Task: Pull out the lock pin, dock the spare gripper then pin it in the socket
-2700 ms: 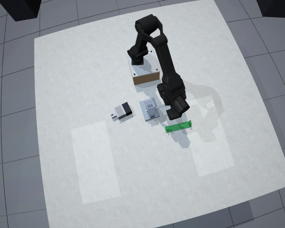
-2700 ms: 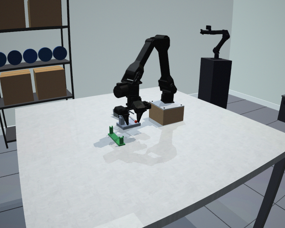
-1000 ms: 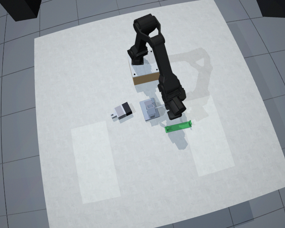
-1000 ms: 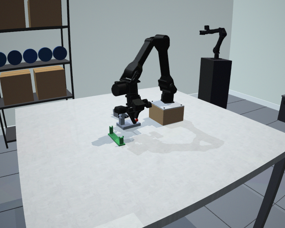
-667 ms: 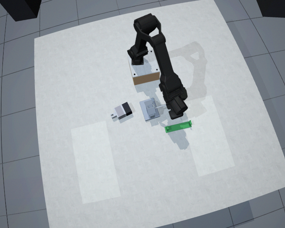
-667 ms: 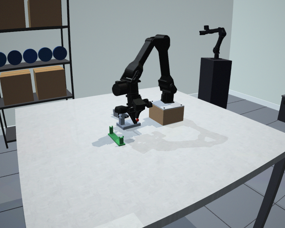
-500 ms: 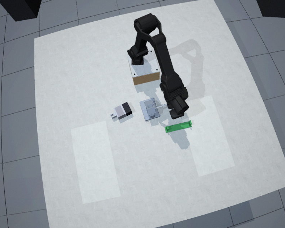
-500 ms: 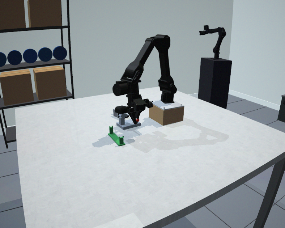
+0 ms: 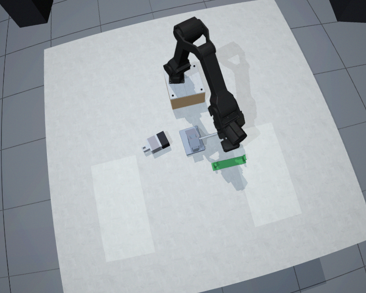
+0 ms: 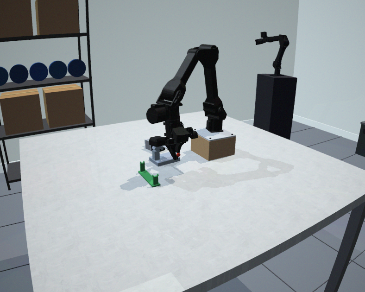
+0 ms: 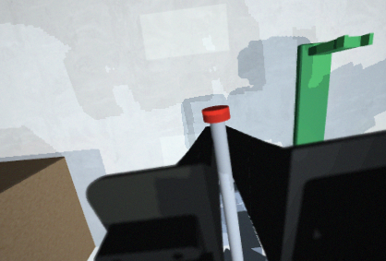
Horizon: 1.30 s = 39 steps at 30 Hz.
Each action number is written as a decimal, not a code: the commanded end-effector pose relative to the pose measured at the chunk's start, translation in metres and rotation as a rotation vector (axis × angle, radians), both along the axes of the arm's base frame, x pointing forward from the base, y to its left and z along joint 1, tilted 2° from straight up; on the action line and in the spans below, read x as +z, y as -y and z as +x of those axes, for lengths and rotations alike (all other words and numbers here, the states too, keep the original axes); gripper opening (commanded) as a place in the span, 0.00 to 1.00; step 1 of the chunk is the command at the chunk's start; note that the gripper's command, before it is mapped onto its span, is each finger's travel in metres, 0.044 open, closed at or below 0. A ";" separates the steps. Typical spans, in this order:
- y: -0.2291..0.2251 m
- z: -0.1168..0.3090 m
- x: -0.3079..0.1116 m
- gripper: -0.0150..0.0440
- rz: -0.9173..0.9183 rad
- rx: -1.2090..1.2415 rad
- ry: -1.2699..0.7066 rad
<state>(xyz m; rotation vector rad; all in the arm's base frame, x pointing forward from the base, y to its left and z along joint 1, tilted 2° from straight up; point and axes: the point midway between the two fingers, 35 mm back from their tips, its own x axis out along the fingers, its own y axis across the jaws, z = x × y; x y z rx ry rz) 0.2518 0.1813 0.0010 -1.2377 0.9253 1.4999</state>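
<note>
The lock pin (image 9: 208, 136) (image 11: 226, 179) is a thin pale rod with a red head (image 10: 178, 154) (image 11: 216, 114). My gripper (image 10: 175, 154) (image 11: 214, 131) is shut on it near the head. In the top view the rod points from my fingers to the right side of the grey mount's socket (image 9: 194, 143) (image 10: 156, 153); I cannot tell whether its tip is still inside. The mount's base plate (image 9: 184, 142) (image 10: 165, 161) lies flat on the table. The spare gripper (image 9: 153, 143), pale with a black end, lies left of the mount, its spigot pointing away; in the exterior view my arm partly hides it.
A green cradle (image 9: 229, 162) (image 10: 148, 178) (image 11: 311, 105) with two upright ends stands close beside my gripper, on the side away from the arm's base. The wooden base box (image 9: 187, 101) (image 10: 214, 149) (image 11: 42, 197) stands behind the mount, under the arm's base.
</note>
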 end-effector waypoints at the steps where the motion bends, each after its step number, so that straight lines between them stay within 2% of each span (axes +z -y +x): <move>1: -0.003 0.000 0.000 0.25 -0.001 -0.005 0.000; 39: -0.036 -0.009 0.008 0.25 -0.008 -0.004 -0.005</move>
